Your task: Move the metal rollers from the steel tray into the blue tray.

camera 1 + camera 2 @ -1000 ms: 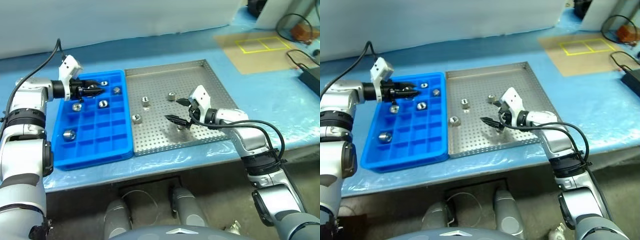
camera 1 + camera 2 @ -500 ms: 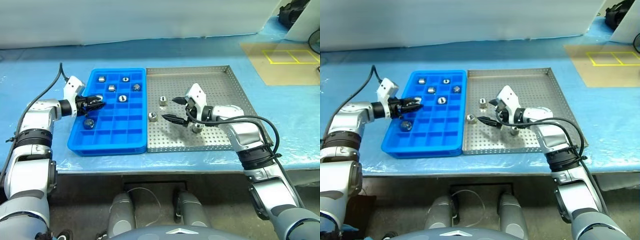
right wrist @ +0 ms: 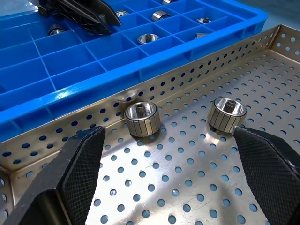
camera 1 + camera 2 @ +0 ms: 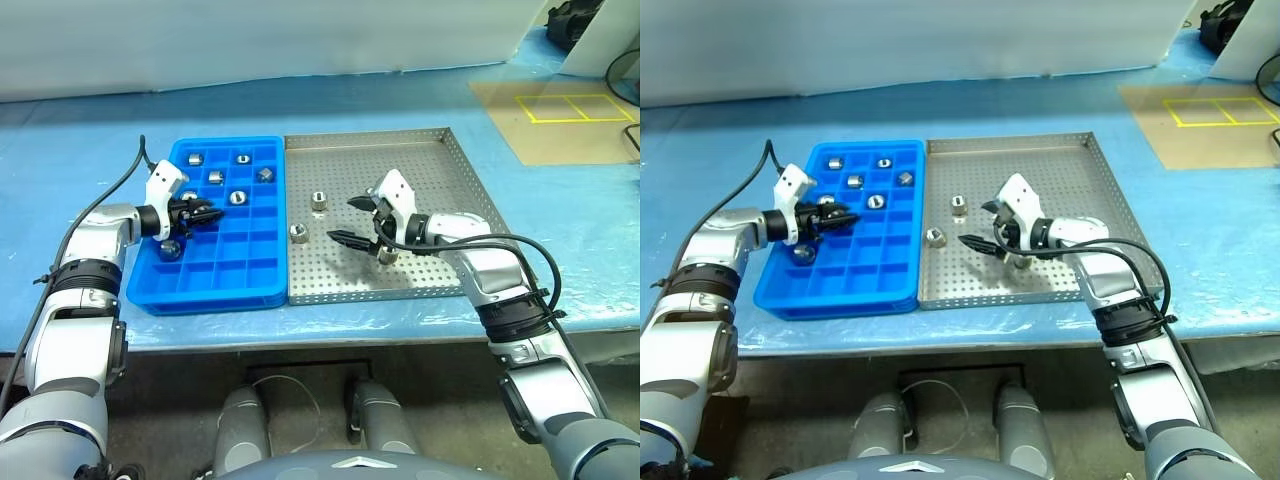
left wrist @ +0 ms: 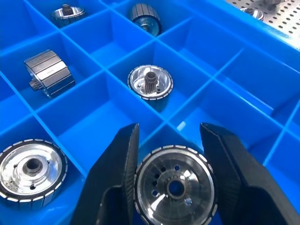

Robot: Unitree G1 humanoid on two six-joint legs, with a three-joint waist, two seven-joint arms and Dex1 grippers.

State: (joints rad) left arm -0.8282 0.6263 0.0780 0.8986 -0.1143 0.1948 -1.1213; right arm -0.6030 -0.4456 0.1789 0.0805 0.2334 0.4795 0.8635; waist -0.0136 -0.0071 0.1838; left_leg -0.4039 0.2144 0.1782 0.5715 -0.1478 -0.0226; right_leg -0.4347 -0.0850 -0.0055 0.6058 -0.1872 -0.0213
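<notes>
A: Far left first. What is seen at the left gripper (image 4: 208, 213)?
B: It is held low over the blue tray (image 4: 252, 292), about the middle of the left side. In the left wrist view a roller (image 5: 176, 183) is seen between the two black fingers (image 5: 117, 180), sitting in a compartment. The fingers are close beside it, a little apart; whether it is still pinched cannot be told.

A: Rollers already in the blue tray?
B: Several are counted across the far rows (image 4: 240, 157), plus one just beside the gripper, partly hidden by it (image 4: 170, 247). An exact total is not given, since the gripper covers part of the grid.

A: The steel tray (image 4: 440, 140)?
B: It is set touching the blue tray's right edge on the desk (image 4: 90, 130). Two rollers are seen near its left side: one farther (image 4: 319, 199), one nearer (image 4: 298, 233). A third (image 4: 386, 255) is partly covered by the right gripper.

A: Right gripper (image 4: 352, 220)?
B: It is held wide apart over the middle of the steel tray, with nothing between the fingers. In the right wrist view two rollers (image 3: 141, 119) are seen beyond the open fingers, not touched.

A: Anything cut off?
B: At far right, a tan mat with yellow lines (image 4: 560, 108) is cut by the frame edge.
</notes>
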